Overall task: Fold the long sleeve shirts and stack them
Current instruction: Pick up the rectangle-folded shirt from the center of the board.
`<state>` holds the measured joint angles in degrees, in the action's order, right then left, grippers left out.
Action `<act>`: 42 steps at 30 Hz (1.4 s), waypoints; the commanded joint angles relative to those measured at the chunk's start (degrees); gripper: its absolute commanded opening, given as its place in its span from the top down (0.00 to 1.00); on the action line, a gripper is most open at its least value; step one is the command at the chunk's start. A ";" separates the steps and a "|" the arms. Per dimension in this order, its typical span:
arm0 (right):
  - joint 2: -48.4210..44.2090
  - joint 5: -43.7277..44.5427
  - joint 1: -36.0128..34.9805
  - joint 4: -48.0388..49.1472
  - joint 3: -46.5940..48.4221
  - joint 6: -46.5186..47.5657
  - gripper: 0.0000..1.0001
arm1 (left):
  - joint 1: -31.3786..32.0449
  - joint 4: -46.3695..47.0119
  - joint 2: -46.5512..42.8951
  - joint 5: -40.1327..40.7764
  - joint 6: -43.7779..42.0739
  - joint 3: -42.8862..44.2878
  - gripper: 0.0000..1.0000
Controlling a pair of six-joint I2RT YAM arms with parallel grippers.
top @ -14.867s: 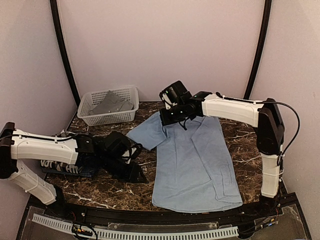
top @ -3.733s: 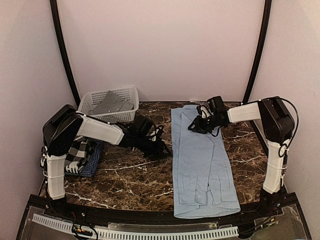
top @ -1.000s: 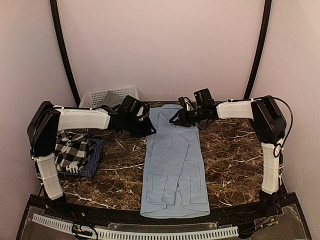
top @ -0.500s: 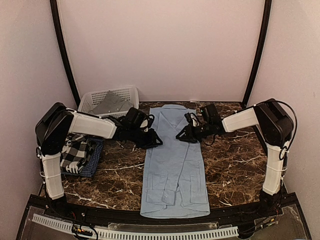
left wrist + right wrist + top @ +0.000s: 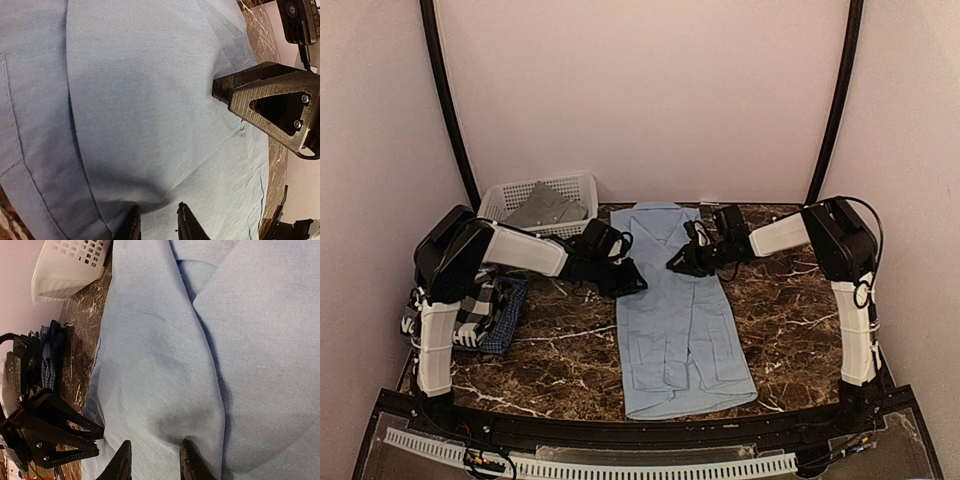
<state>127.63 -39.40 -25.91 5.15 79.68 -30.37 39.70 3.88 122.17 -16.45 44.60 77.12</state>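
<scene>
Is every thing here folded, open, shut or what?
light blue shirt: folded narrow, flat on table
grey shirt: in the basket
basket: upright, holding grey shirt
checked shirt: piled on dark blue shirt
left gripper: part open on light blue shirt
right gripper: part open on light blue shirt

Both arms stretch low, facing inward; left gripper (image 5: pixel 157 226) and right gripper (image 5: pixel 154 462) are each part open at the light blue shirt (image 5: pixel 685 330).
</scene>
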 commanded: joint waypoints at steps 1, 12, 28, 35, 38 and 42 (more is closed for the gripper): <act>1.46 1.34 0.55 -4.93 4.04 1.79 0.69 | -1.12 -5.92 2.58 2.88 -1.75 3.83 0.75; -18.81 7.27 0.39 -5.95 -9.83 1.74 0.57 | 0.87 -13.98 -2.78 -0.64 -6.37 9.27 0.73; -54.63 16.75 -13.82 7.48 -55.70 -11.26 0.57 | 18.78 4.83 -22.55 -8.89 7.83 -28.21 0.75; -60.76 19.13 -17.44 7.31 -62.64 -14.42 0.57 | 20.41 7.69 -21.95 -11.86 10.23 -35.55 0.75; -60.36 20.34 -19.87 7.84 -63.90 -15.55 0.57 | 20.35 3.18 -21.12 -10.16 8.68 -35.88 0.75; -60.79 21.73 -22.73 7.45 -64.91 -17.51 0.57 | 19.67 -2.24 -21.35 -7.26 6.93 -36.58 0.76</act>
<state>67.29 -20.43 -46.17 10.72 15.81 -45.17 59.75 12.12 100.60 -26.92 53.15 43.46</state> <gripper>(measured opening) 0.434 0.245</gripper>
